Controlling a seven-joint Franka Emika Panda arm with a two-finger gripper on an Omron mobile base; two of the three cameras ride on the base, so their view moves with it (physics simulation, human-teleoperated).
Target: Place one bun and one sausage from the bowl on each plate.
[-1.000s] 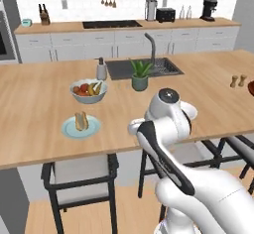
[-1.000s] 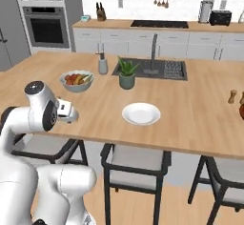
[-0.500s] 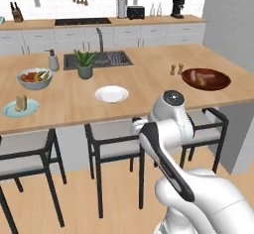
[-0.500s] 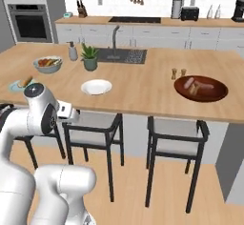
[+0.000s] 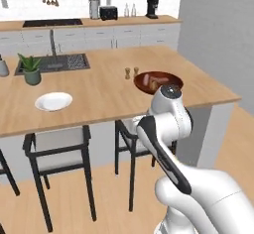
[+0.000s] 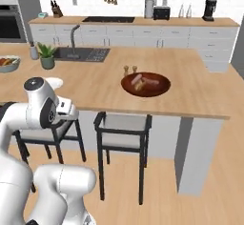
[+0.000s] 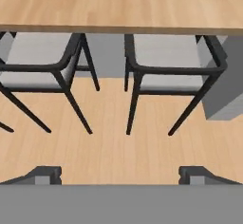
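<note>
The gripper [image 7: 121,175] hangs with its jaws spread wide and empty, above the floor before two stools [image 7: 173,73]. The bowl [image 6: 145,84] sits on the island counter [image 6: 190,95] holding buns and sausages, with the white plate [image 5: 53,101] well to its left.

Dark reddish-brown bowl [image 6: 145,84] holding tan and pinkish pieces, blurred; white plate [image 5: 53,101]; light wood-grain counter [image 6: 190,90]; black-framed stools [image 7: 173,71] with grey seats; green potted plant [image 5: 31,68].
</note>
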